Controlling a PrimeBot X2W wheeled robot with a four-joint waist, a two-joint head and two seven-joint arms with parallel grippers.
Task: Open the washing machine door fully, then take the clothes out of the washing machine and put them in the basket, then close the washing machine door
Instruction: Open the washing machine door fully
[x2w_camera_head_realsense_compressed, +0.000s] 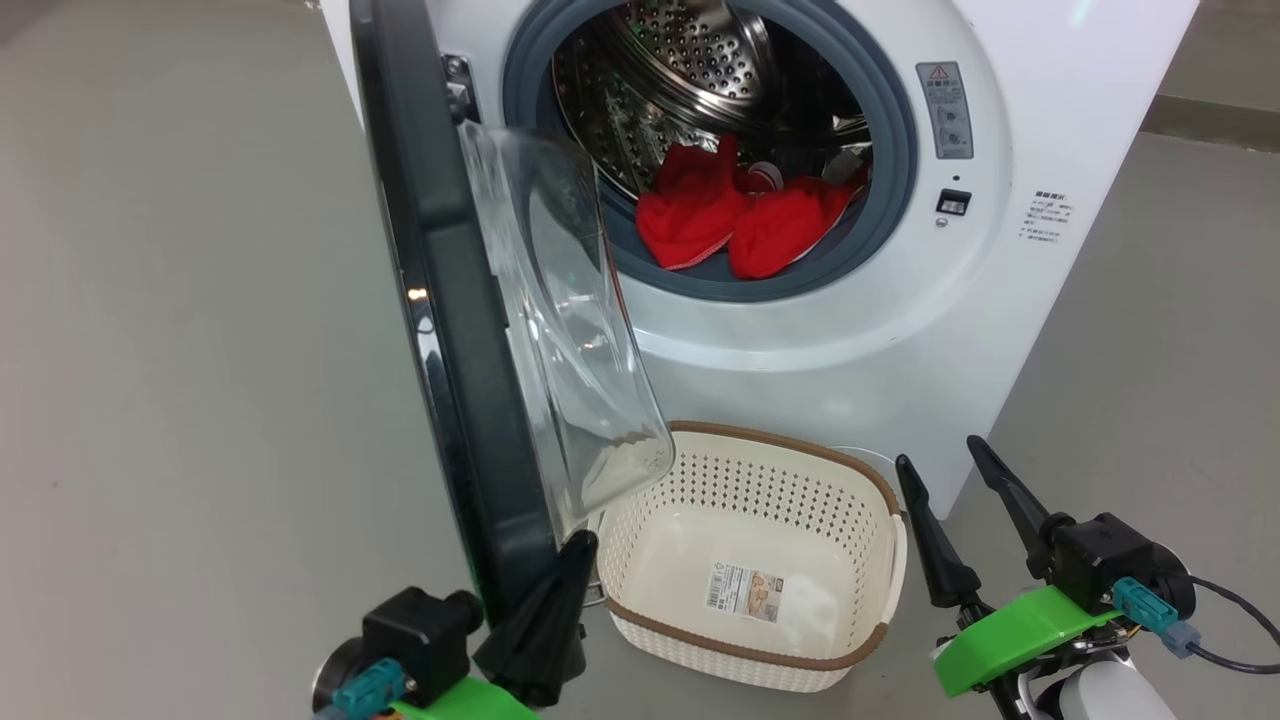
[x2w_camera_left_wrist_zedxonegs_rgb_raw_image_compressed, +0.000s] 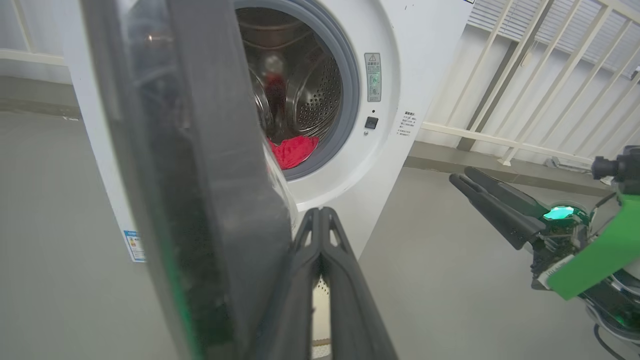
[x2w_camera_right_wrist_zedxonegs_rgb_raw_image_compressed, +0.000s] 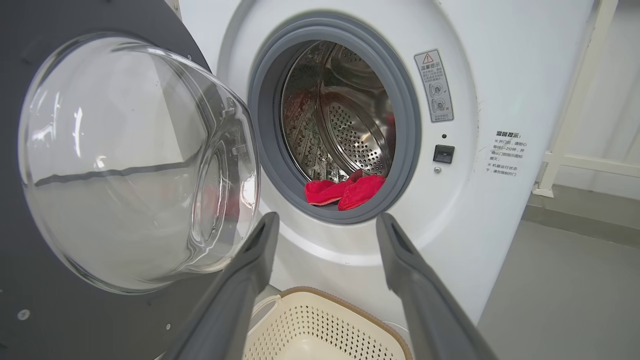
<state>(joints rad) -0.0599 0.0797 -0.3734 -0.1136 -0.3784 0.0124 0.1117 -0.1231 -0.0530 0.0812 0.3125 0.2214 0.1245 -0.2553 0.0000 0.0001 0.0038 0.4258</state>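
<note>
Left jaws: closed, fingers (x2w_camera_head_realsense_compressed: 545, 620) pressed together, nothing between them. In the head view their tips sit right at the lower edge of the washing machine door (x2w_camera_head_realsense_compressed: 450, 300); contact or not, cannot tell. In the left wrist view the door's black rim (x2w_camera_left_wrist_zedxonegs_rgb_raw_image_compressed: 200, 175) stands just left of these jaws.

Right jaws: open, fingers (x2w_camera_head_realsense_compressed: 930, 545) well apart, holding nothing, pointing at the machine front.

The basket (x2w_camera_head_realsense_compressed: 790, 445) is on the floor (x2w_camera_head_realsense_compressed: 200, 400), between the two sets of jaws and just ahead of them. It is upright, with the barcode sticker (x2w_camera_head_realsense_compressed: 745, 590) showing on its base. In the right wrist view the basket's rim (x2w_camera_right_wrist_zedxonegs_rgb_raw_image_compressed: 320, 295) sits low between the open jaws.

The door is swung out, roughly edge-on to the head camera. Its glass bowl (x2w_camera_right_wrist_zedxonegs_rgb_raw_image_compressed: 125, 160) bulges toward the right jaws' side and overhangs the basket's left end.

Beyond the basket is the washing machine (x2w_camera_head_realsense_compressed: 850, 340), white front, with a grey rubber ring (x2w_camera_head_realsense_compressed: 890, 150) around the open mouth and a warning label (x2w_camera_head_realsense_compressed: 945, 110) to the ring's right.

The clothes (x2w_camera_head_realsense_compressed: 740, 215) are farthest: a red heap at the bottom front of the steel drum (x2w_camera_head_realsense_compressed: 690, 60), spilling onto the ring's lower lip. They are well apart from both jaws. In the right wrist view the heap (x2w_camera_right_wrist_zedxonegs_rgb_raw_image_compressed: 345, 190) lines up above the gap of the open jaws. In the left wrist view it (x2w_camera_left_wrist_zedxonegs_rgb_raw_image_compressed: 292, 150) shows just past the door's edge.
</note>
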